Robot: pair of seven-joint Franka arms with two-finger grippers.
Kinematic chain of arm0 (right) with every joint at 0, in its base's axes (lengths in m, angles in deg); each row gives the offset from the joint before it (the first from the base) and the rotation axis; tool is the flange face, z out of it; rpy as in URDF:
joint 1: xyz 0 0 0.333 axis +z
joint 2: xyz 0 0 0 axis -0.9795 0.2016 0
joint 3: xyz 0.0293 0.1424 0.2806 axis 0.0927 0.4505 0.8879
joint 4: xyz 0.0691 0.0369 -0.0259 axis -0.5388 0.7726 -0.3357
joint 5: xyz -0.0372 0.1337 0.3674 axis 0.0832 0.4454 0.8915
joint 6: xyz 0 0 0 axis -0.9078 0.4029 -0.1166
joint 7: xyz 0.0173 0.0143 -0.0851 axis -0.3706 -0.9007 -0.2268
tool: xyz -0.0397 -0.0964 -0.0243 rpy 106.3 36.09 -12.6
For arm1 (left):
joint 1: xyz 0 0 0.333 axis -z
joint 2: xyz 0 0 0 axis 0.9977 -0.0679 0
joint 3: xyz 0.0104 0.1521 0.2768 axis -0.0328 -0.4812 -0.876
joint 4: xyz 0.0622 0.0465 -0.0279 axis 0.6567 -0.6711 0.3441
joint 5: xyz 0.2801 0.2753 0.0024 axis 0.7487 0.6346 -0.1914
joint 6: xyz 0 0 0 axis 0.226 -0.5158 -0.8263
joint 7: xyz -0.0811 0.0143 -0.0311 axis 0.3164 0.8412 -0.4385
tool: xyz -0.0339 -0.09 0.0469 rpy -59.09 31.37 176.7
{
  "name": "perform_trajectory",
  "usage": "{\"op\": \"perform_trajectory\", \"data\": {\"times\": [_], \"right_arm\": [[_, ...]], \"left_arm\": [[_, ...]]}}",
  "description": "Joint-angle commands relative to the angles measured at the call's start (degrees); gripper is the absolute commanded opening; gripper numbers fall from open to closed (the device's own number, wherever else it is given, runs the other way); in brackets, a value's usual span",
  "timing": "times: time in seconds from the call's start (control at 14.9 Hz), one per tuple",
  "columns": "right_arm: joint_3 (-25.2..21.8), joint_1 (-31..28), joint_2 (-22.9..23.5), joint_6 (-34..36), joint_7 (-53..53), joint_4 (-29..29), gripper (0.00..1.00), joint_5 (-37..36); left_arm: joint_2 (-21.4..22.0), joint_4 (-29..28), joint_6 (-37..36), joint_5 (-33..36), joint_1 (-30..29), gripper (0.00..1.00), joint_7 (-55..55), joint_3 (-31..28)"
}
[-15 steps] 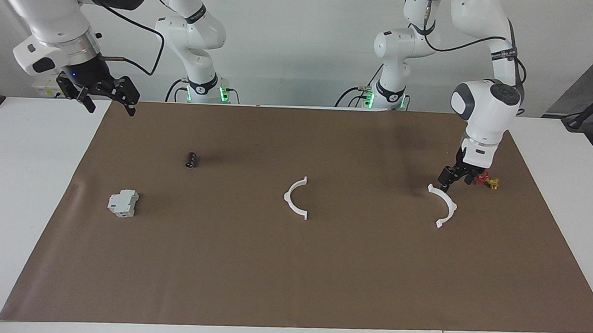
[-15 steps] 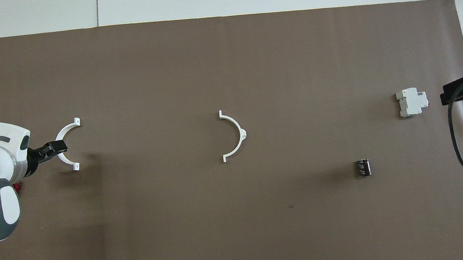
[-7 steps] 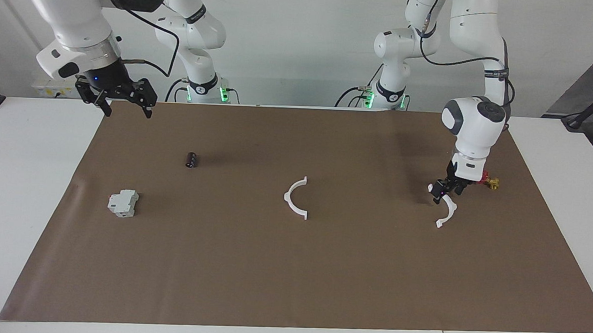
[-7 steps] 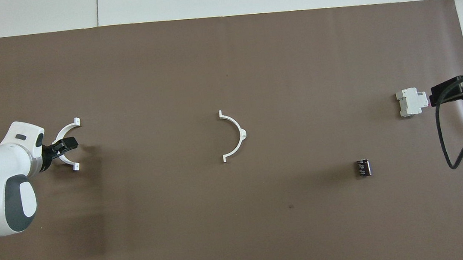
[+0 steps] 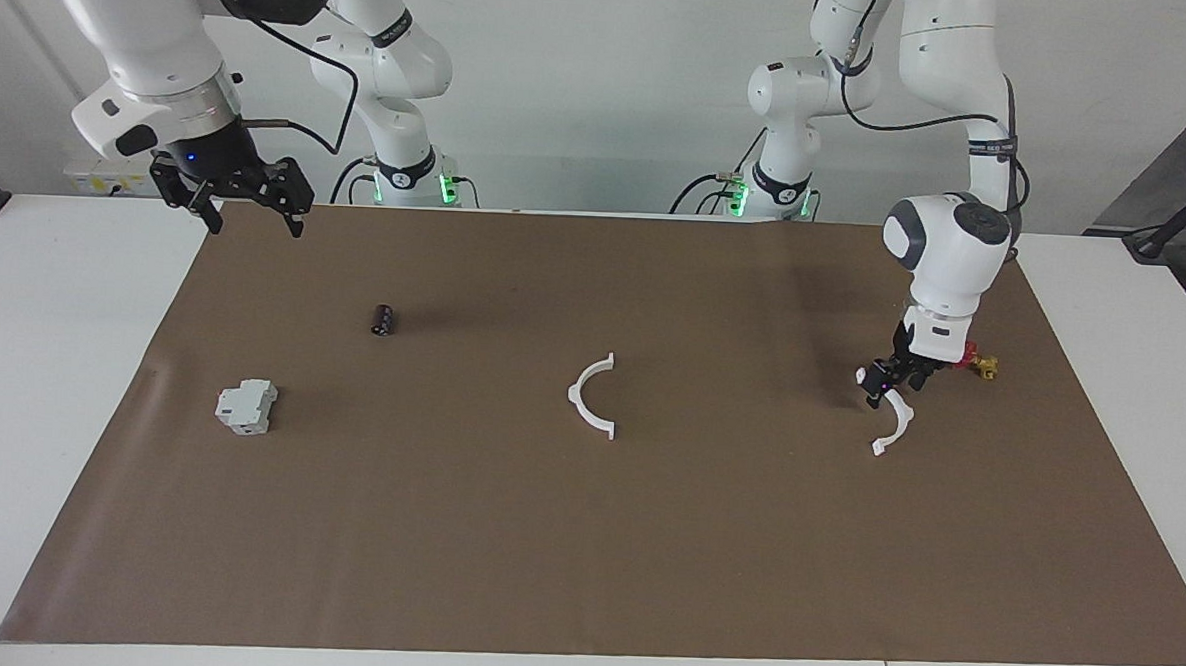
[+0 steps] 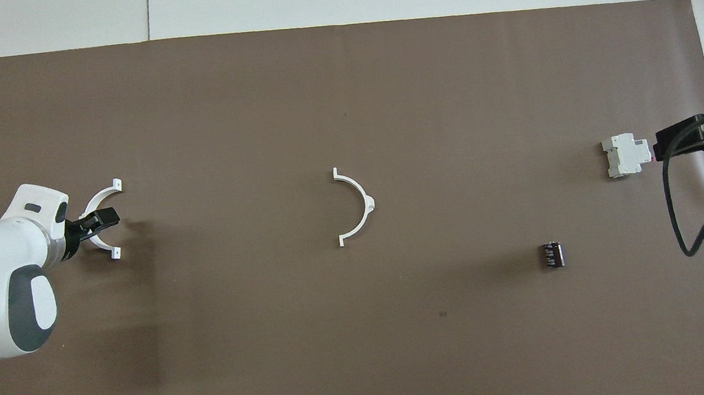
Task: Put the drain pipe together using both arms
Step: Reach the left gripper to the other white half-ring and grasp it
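Note:
The drain pipe lies as two separate white half-ring arcs on the brown mat. One arc rests mid-table, untouched. The other arc lies toward the left arm's end. My left gripper is low over the mat with its open fingers straddling this arc's mid-curve. The arc still lies flat on the mat. My right gripper hangs open and empty, high over the mat's edge at the right arm's end. In the overhead view the right gripper shows only partly, beside the grey block.
A grey boxy block and a small black cylinder lie toward the right arm's end. A small red and yellow piece sits beside the left gripper. The brown mat covers most of the table.
The left gripper came down and shifted onto the arc's mid-curve, then held still. The right arm moved in only slightly toward the mat's edge, then stopped.

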Motion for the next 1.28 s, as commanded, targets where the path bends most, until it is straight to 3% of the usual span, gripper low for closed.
{"op": "perform_trajectory", "data": {"times": [0.0, 0.27, 0.34, 0.47, 0.61, 0.94, 1.08, 1.21], "right_arm": [[0.35, -0.87, -0.3, -0.85, 0.22, 0.53, 1.0, 0.25], [0.35, -0.87, -0.21, -0.85, 0.22, 0.53, 1.0, 0.25], [0.35, -0.87, -0.3, -0.85, 0.22, 0.53, 1.0, 0.25], [0.26, -0.87, -0.3, -0.85, 0.22, 0.53, 1.0, 0.25], [0.26, -0.87, -0.3, -0.85, 0.22, 0.53, 1.0, 0.25], [0.35, -0.87, -0.3, -0.85, 0.31, 0.53, 1.0, 0.25], [0.26, -0.87, -0.3, -0.85, 0.31, 0.53, 1.0, 0.25], [0.26, -0.87, -0.3, -0.85, 0.22, 0.53, 1.0, 0.25]], "left_arm": [[0.28, -0.49, 0.91, -0.88, 1.79, 0.83, 0.27, -0.34], [0.28, -0.5, 1.17, -0.62, 2.67, 0.28, 0.1, -0.51], [0.28, -0.5, 1.08, -0.44, 2.67, 0.21, -0.34, -0.51], [0.28, -0.5, 1.08, -0.35, 2.67, 0.17, -0.61, -0.51], [0.28, -0.5, 1.08, -0.27, 2.76, 0.0, -1.74, -0.51], [0.63, 1.95, -0.84, -0.27, 4.51, 0.0, -1.85, -0.6], [1.07, 6.59, -7.06, -0.27, 5.57, 0.0, 2.97, -0.16], [0.9, 9.43, -12.18, 0.26, 11.87, 0.0, 12.0, -0.42]]}}
